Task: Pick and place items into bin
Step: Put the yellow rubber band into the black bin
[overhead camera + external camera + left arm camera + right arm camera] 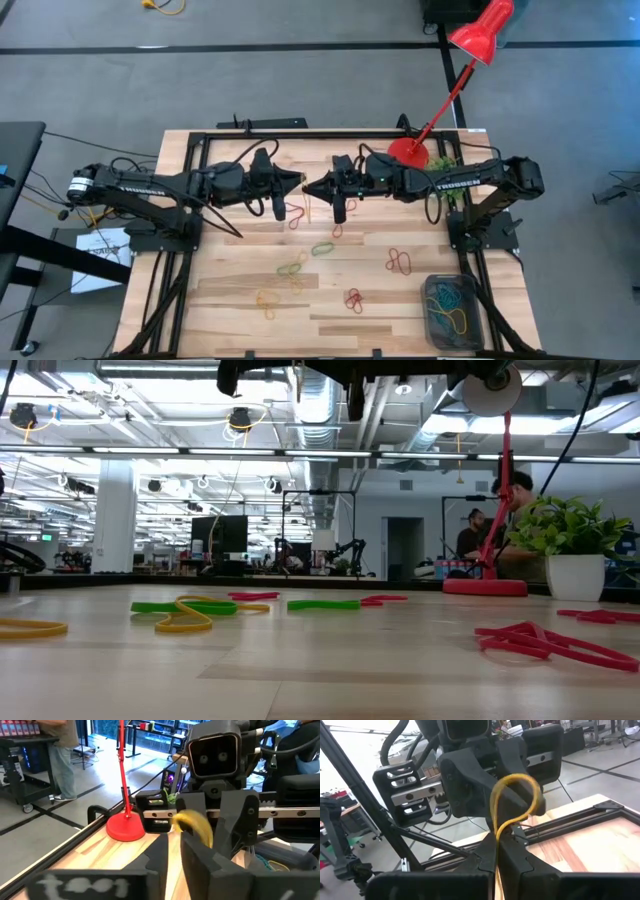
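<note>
Bands lay scattered over the pale wood table (230,290): a red one (399,262) toward the right, another red (353,299) nearer the front edge, a green one (322,248) mid-table, yellow ones (266,301) front left; the bin (452,311) sat at the front right corner with several bands already in it. Both arms met tip to tip high over the back of the table; a yellow band (512,802) hung between them; the right gripper (496,851) was clamped narrow on it, its loop reaching up to the left gripper (172,847), whose fingers stood slightly parted with the blurred band just at their tips; whether they gripped it I could not tell. A red lamp (482,32) leaned from its round base (408,152) at the back right, beside a potted plant (573,550). Past the table lay a grey floor; from table height, an open office with ceiling lights and a person (510,520) seated behind the lamp stem.
</note>
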